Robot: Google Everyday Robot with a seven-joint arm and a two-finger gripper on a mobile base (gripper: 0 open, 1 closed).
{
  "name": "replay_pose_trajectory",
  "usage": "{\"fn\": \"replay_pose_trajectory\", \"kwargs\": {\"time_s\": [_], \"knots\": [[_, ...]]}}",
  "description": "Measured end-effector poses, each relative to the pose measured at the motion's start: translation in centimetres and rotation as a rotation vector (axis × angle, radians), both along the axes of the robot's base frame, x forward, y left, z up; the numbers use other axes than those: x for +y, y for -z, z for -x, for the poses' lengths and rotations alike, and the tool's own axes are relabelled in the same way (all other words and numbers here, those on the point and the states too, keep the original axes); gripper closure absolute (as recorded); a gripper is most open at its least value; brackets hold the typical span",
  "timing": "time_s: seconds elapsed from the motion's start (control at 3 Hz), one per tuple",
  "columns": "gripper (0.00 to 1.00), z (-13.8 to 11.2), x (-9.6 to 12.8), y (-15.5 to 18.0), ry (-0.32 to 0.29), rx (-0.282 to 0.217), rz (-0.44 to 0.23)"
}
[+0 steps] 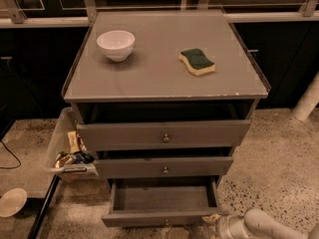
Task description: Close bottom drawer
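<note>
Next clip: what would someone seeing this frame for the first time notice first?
The bottom drawer, pulled far out and seemingly empty, at the cabinet's foot, with the gripper low by its front right corner. After that, the white bowl and the green-and-yellow sponge on the cabinet top.

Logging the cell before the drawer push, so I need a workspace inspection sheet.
Surface: grey cabinet top, holds two items.
Job's things: bottom drawer pulled out, inside empty.
Clutter: white bowl and sponge on top; bin of packets left of cabinet; white disc on floor.
Grippers: gripper low, at the drawer's front corner, image right.
Cables: one dark cable on floor, far left.
Surroundings: speckled floor, dark cabinets behind.
</note>
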State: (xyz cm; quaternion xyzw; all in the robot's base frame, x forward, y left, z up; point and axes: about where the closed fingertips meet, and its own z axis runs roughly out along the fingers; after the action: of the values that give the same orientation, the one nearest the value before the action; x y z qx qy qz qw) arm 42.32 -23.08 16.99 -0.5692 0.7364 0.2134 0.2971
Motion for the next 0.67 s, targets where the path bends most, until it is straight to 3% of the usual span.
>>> {"fn": "replay_pose_trajectory", "kwargs": {"time_s": [0.33,0.67], "knots": [[0.18,-2.6,0.7,0.2,-0.017,-0.031,0.013],[0.43,-6.2,1.3,-0.1,-0.043,-0.074,0.031]]}}
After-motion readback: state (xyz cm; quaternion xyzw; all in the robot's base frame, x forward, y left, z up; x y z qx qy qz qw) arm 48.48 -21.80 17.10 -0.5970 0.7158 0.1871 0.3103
